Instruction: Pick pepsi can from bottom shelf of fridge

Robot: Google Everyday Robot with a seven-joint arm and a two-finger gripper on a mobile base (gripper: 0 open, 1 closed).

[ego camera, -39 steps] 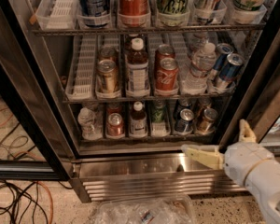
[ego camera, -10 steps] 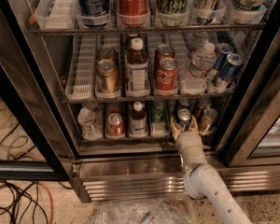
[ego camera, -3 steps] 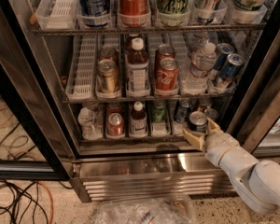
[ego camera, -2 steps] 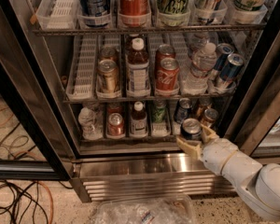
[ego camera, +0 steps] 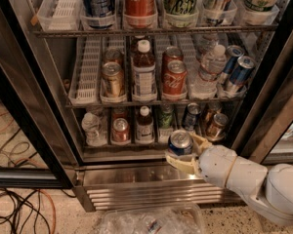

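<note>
The fridge [ego camera: 49, 87] stands open with wire racks of drinks. My gripper [ego camera: 188, 152] is at the front edge of the bottom shelf [ego camera: 136, 146], shut on the pepsi can [ego camera: 179, 143], a dark blue can with a silver top. The can is held upright, out in front of the shelf and just above the louvred steel base [ego camera: 136, 191]. My white arm [ego camera: 244, 179] comes in from the lower right.
On the bottom shelf stand a water bottle [ego camera: 92, 126], a red can [ego camera: 120, 129], a brown bottle [ego camera: 144, 123], a green can [ego camera: 166, 117] and a copper-brown can [ego camera: 216, 126]. A rack of Coca-Cola cans [ego camera: 173, 77] is above. Cables [ego camera: 19, 208] lie on the floor at left.
The gripper reached into the bottom shelf, closed on the pepsi can, and has drawn it forward and down out of its lane, shifting left over the last second.
</note>
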